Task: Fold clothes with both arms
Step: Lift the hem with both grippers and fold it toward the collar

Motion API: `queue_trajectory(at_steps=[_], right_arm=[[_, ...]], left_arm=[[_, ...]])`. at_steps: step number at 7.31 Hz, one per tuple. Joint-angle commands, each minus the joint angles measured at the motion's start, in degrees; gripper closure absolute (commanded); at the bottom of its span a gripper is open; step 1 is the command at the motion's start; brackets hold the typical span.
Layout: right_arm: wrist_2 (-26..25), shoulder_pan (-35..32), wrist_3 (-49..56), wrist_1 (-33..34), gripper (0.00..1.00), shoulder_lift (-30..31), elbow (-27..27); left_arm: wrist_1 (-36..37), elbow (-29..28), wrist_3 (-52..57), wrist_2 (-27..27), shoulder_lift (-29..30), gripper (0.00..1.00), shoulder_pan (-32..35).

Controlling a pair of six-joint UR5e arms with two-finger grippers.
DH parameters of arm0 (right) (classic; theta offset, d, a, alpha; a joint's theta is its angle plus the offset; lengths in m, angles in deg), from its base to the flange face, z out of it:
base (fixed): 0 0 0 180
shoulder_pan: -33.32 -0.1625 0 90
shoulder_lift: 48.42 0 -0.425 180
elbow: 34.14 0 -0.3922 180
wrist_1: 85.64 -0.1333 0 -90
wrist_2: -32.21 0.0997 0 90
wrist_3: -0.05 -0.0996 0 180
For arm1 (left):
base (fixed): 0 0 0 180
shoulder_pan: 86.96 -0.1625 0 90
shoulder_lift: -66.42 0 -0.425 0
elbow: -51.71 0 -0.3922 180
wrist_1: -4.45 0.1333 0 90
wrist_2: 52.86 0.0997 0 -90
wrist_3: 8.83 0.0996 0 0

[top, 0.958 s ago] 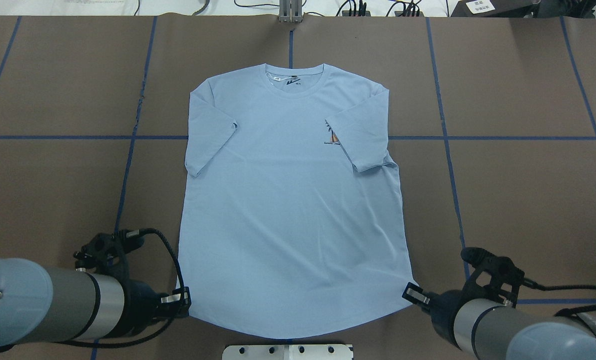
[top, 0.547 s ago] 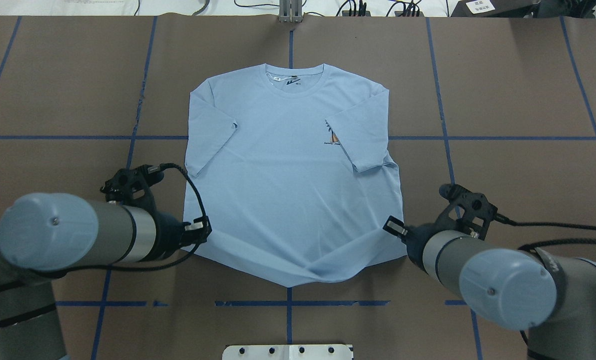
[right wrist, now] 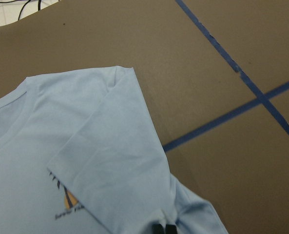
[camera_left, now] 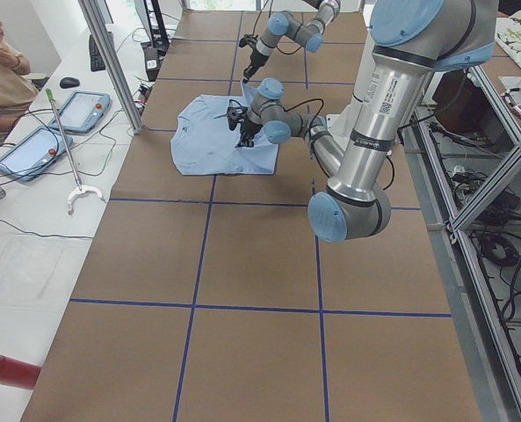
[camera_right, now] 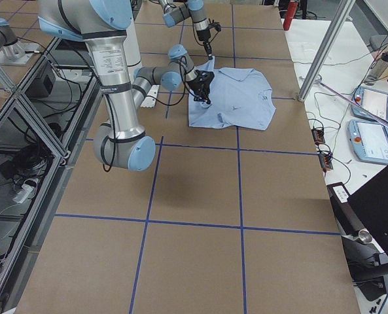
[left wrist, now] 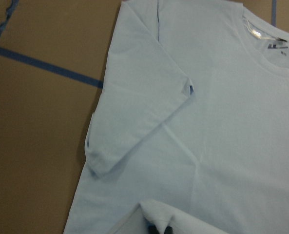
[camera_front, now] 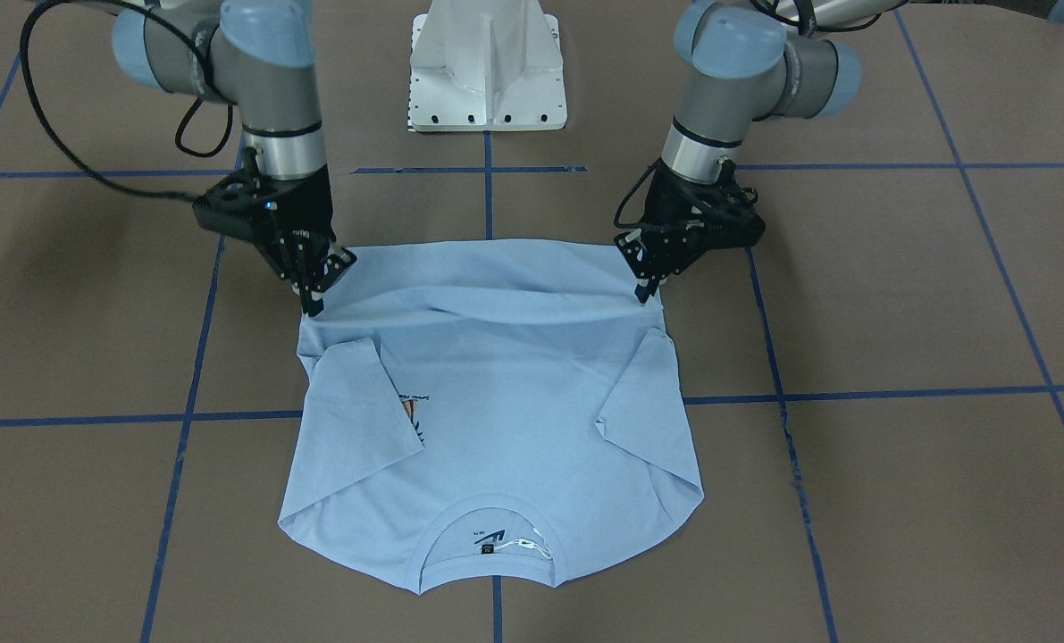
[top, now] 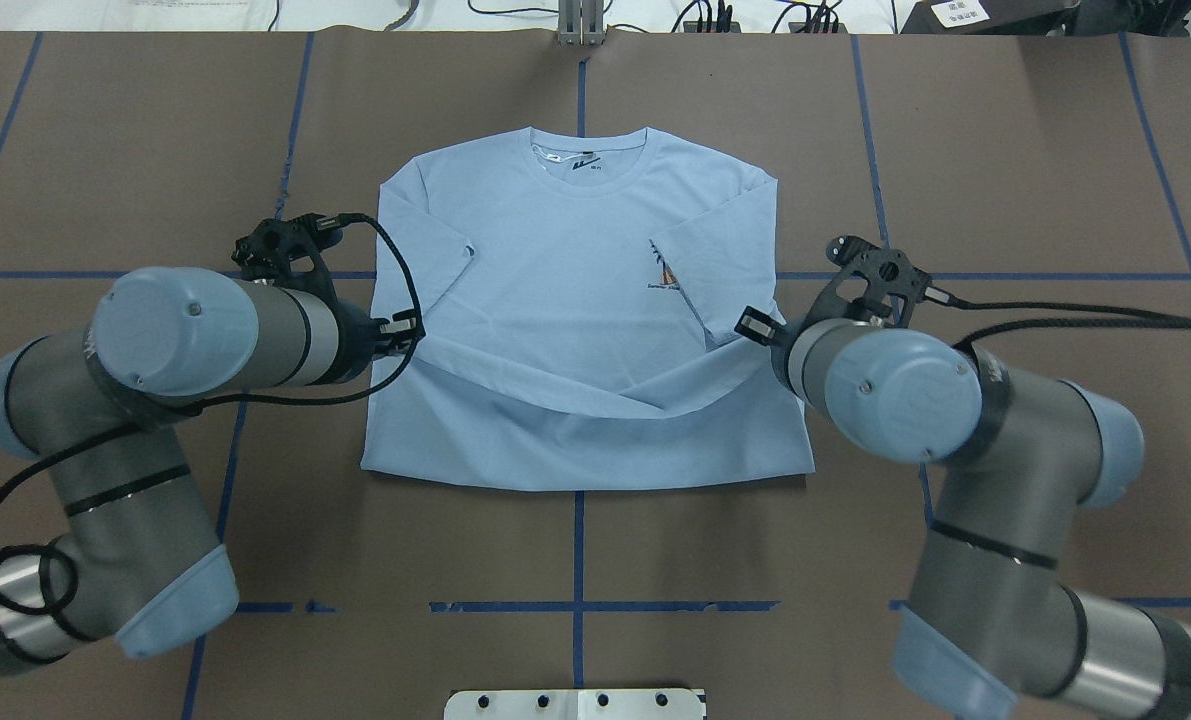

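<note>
The light blue T-shirt (top: 575,250) lies flat on the brown table, collar (top: 587,160) at the far side, both sleeves folded in over the chest. The right sleeve partly covers the palm-tree print (top: 663,272). My left gripper (top: 410,335) is shut on the hem's left corner and my right gripper (top: 755,328) is shut on its right corner. Both hold the hem lifted over the shirt's middle, so the lower part is doubled over along a fold near me. The front view shows the left gripper (camera_front: 648,290), the right gripper (camera_front: 313,299) and the sagging hem between them. Pinched cloth shows in the left wrist view (left wrist: 158,229) and right wrist view (right wrist: 163,229).
The white pedestal base (camera_front: 487,67) stands at the table's near edge. Blue tape lines (top: 885,275) cross the brown table. A metal post (top: 580,25) and cables sit at the far edge. An operator (camera_left: 1,66) sits beyond the far side with tablets.
Both grippers have moved away from the robot's base toward the collar, carrying the hem from the near edge over the shirt's middle. The lower part now lies doubled over.
</note>
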Motion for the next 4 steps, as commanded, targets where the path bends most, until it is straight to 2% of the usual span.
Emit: queue_trajectory(at_steps=[1,3,4], right_arm=[[4.78,-7.54,5.55,-9.33,1.0,-7.88,-19.49],[5.23,-9.48,8.44,-11.15,1.0,-14.74,-31.04],[5.15,-10.1,9.59,-11.15,1.0,-15.46,-32.31]], left_arm=[[-6.24,-11.61,4.03,0.2,5.23,1.0,6.49],[-9.33,-15.5,4.5,4.57,6.91,1.0,7.04],[-9.95,-18.22,4.58,5.64,8.31,1.0,7.04]])
